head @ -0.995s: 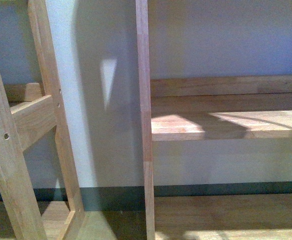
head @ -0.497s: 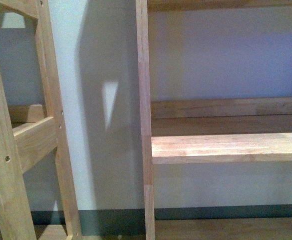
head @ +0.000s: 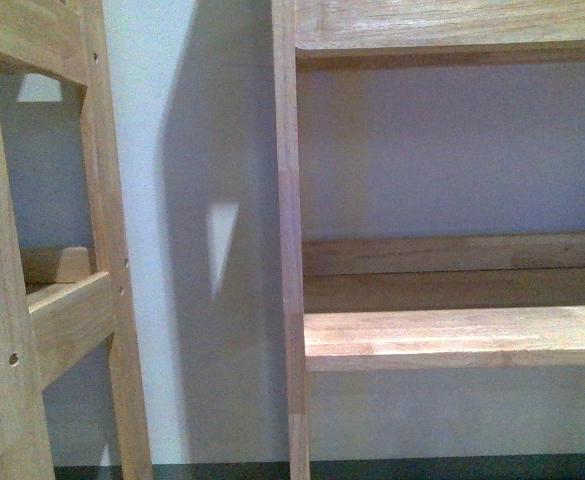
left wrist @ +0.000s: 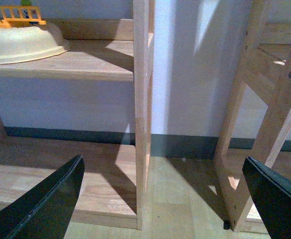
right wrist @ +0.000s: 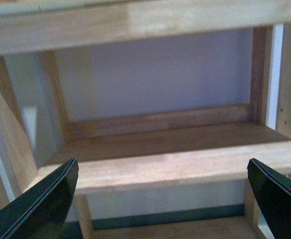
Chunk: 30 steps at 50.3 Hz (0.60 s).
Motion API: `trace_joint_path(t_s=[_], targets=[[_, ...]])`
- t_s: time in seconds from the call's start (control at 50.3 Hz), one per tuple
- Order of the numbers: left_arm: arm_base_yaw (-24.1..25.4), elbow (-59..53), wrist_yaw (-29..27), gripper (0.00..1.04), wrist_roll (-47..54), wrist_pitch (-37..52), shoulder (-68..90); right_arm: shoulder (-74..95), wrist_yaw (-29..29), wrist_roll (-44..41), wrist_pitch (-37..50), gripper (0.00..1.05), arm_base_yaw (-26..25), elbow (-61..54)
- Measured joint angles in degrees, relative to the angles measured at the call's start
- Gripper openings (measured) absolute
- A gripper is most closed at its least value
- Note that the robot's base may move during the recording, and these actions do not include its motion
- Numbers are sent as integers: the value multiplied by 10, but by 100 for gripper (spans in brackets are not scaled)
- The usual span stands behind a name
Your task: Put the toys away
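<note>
The toys are in view only in the left wrist frame. My left gripper [left wrist: 162,162] is open, its dark fingers [left wrist: 46,204] spread wide above the wooden floor, facing the gap between two wooden shelf units with nothing between them. My right gripper [right wrist: 162,163] is also open and holds nothing. It faces a bare wooden shelf board [right wrist: 175,162]. The front view shows neither arm.
Two light wooden shelf units stand against a pale wall: an upright post [head: 290,250] with a bare shelf [head: 452,335] on the right, a slanted frame [head: 62,310] on the left. On a shelf board [left wrist: 85,62], a cream basin [left wrist: 23,45] sits before an orange fence-like piece [left wrist: 22,14].
The front view has risen: the shelf board sits lower in the picture, an upper shelf has come into view at the top, and the floor has dropped out of view.
</note>
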Motion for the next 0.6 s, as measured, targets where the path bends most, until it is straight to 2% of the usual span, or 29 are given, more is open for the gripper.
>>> trace_joint_path(t_s=[0.06,0.099,0.159,0.199,0.597], targets=[[0,0,0,99,0,0,0,-5,-9,-5,-10,103,2,-17],[0,0,0,99,0,0,0,-6,-49,-14,-69,96,-8,-10],[0,0,1,99,0,0,0,-7,-77,-21,-121,90,-16,-6],[0,0,0,99,0,0,0,-15,-89,-26,-154,79,-17,-12],[0,0,0,99,0,0,0,-55,-90,-35,-143,21,-19,-66]])
